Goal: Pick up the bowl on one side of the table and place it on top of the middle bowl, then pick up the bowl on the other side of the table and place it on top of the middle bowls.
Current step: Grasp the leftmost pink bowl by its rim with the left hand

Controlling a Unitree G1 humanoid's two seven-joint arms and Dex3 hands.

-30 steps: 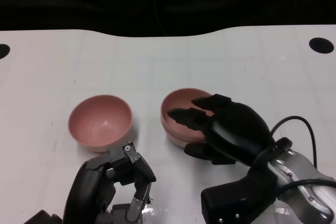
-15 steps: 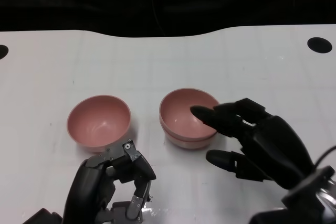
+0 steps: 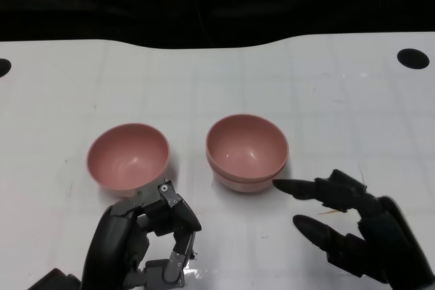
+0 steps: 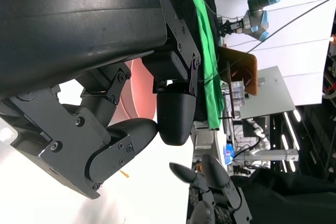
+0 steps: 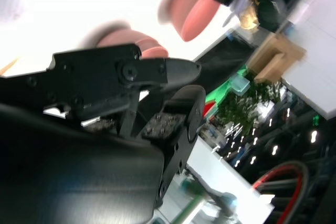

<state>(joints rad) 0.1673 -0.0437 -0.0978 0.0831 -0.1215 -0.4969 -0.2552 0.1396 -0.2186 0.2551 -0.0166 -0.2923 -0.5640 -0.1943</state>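
Now the right hand (image 3: 353, 232) has let go and drawn back, open, from the stacked bowls (image 3: 247, 153); the left bowl (image 3: 128, 156) remains.

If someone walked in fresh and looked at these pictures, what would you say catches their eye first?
Most likely the two pink shapes on the white table: a stack of two bowls near the middle, one nested in the other, and a single pink bowl to its left. Next come the black hands at the near edge: the left hand curled below the single bowl, the right hand open beside the stack, touching neither.
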